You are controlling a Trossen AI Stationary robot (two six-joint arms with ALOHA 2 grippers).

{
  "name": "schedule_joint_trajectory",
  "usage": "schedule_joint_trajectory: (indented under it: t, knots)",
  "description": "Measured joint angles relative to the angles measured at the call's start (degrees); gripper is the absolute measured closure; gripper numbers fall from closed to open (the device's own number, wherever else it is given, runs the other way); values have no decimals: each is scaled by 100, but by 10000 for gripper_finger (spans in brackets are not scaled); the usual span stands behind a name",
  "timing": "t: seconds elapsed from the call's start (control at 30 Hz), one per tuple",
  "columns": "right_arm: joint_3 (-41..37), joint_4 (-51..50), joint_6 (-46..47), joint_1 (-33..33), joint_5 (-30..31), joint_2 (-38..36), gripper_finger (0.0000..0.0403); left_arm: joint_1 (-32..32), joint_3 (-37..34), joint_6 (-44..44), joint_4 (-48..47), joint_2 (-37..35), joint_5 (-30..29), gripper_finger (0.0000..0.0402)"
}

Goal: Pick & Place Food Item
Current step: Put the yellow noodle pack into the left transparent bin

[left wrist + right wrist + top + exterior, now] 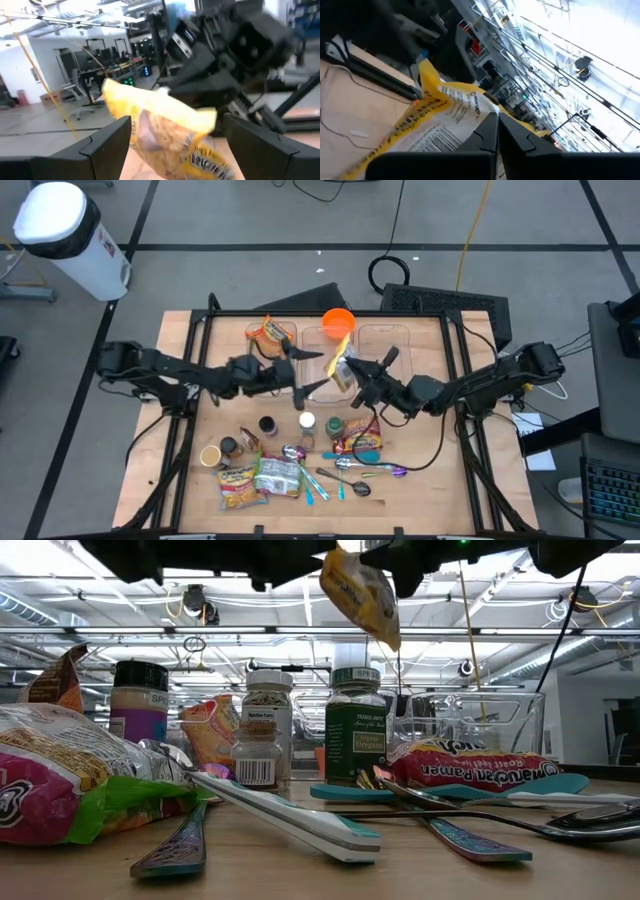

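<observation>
- The yellow snack packet [341,368] hangs above mid-table, pinched by the right gripper [362,377].
- The left gripper [300,370], just left of it, has its fingers spread.
- Wooden table [430,480]; grey floor, white bin [70,235] far left.
- Near side: several spice jars, one standing [266,729] centre.

the snack packet [341,370] hangs above the table [440,480] centre, between the left gripper [303,370] on its left and the right gripper [358,376] on its right. jars [268,426] and spoons [375,470] lie nearer; containers [385,338] stand farther.
</observation>
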Motion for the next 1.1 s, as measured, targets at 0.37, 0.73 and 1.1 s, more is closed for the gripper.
schedule_joint_trajectory:
  t: [0.37,0.73,1.1]
  knots:
    - [0,94,111,24,-25,-4,403,-132,290,703,29,426,-811,78]
    - [0,-11,172,24,-27,-4,403,-144,290,700,212,399,-1002,142]
    - [2,-70,326,22,-27,-4,403,-190,290,744,222,397,-984,339]
